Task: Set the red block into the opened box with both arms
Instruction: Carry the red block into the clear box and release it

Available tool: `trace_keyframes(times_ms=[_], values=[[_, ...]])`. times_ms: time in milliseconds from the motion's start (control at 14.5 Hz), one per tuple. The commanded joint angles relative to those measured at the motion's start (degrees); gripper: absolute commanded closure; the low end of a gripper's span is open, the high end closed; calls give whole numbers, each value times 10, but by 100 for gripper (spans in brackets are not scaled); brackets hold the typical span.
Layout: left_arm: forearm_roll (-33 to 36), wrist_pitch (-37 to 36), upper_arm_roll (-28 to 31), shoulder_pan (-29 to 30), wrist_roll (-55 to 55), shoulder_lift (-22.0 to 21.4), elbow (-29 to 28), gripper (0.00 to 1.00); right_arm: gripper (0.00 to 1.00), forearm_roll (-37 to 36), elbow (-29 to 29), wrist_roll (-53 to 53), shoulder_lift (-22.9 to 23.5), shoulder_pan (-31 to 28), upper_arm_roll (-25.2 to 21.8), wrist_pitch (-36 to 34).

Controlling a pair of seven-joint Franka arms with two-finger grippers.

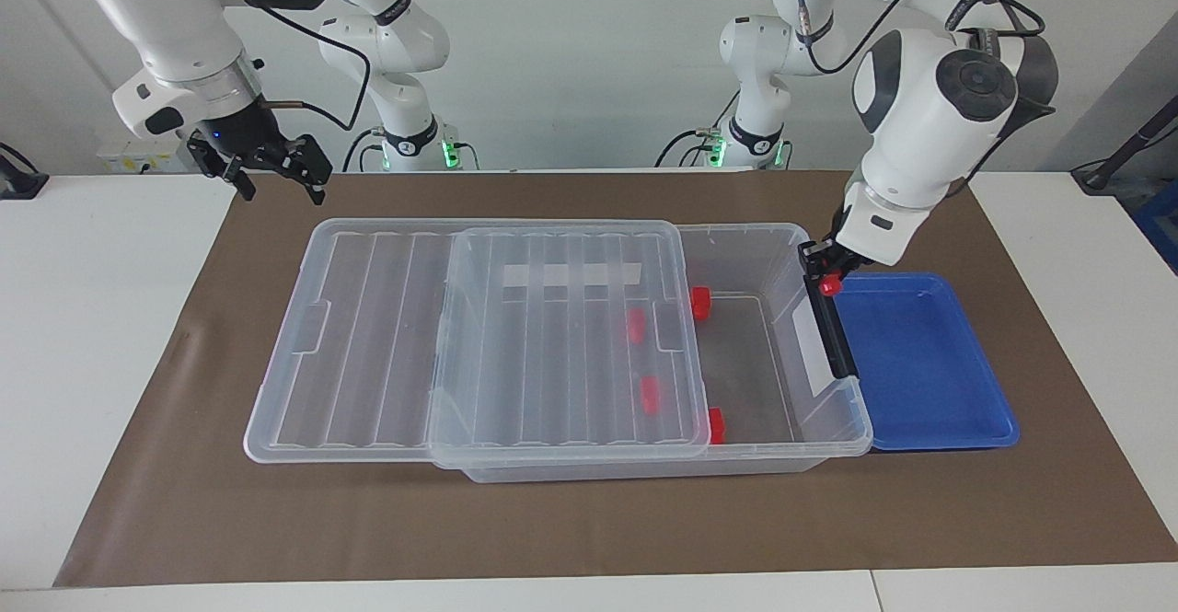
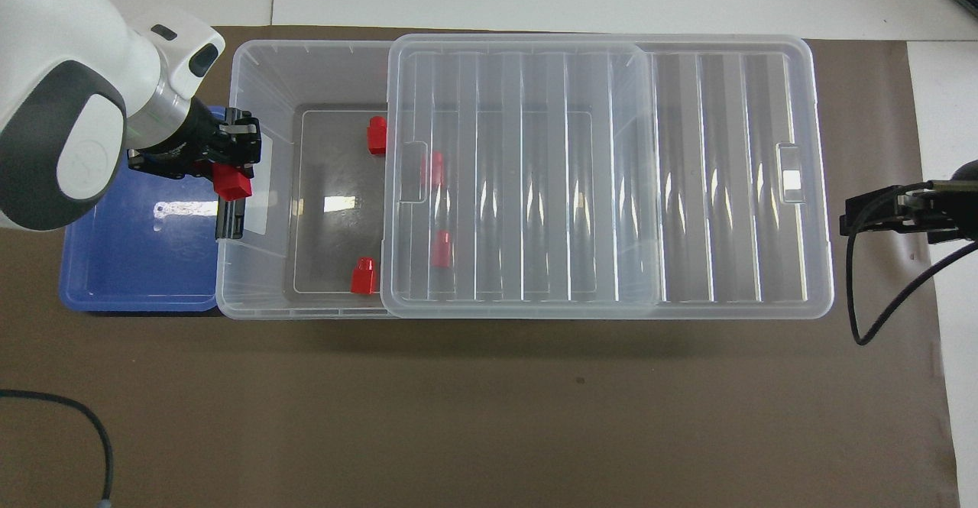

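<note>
A red block [image 1: 831, 286] [image 2: 231, 183] hangs in the air with my left gripper [image 1: 825, 273] [image 2: 237, 166] shut on it. It is over the black end clip [image 1: 836, 340] [image 2: 229, 221] of the opened box [image 1: 791, 236] [image 2: 306, 51]. The box's clear ribbed lid [image 1: 552, 354] [image 2: 535, 187] is slid toward the right arm's end, leaving the clip end uncovered. Several more red blocks lie in the box, two in the uncovered part [image 1: 700, 303] [image 2: 363, 276] and two under the lid [image 1: 651, 394] [image 2: 435, 169]. My right gripper [image 1: 276, 175] [image 2: 846, 221] waits open over the mat at the right arm's end.
A shallow blue tray [image 1: 929, 373] [image 2: 137, 263] lies against the box's clip end, with nothing in it. A brown mat [image 1: 589, 520] covers the table. A black cable [image 2: 871, 302] hangs from the right arm.
</note>
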Motion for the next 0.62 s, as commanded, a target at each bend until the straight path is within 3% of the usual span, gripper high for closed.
trace_keyframes(times_ms=[0,277,553], values=[[12,61,9,-22,-18,-17,-39,100,0,10,-2,-13,-5,-5,1,-3],[34,209,9,-31,-18,-39,-164,100,0,10,-2,-13,-4,-6,1,-3],[56,290,9,-52,-23,-13,-212,100,0,10,-2,-13,-4,-5,1,-3]])
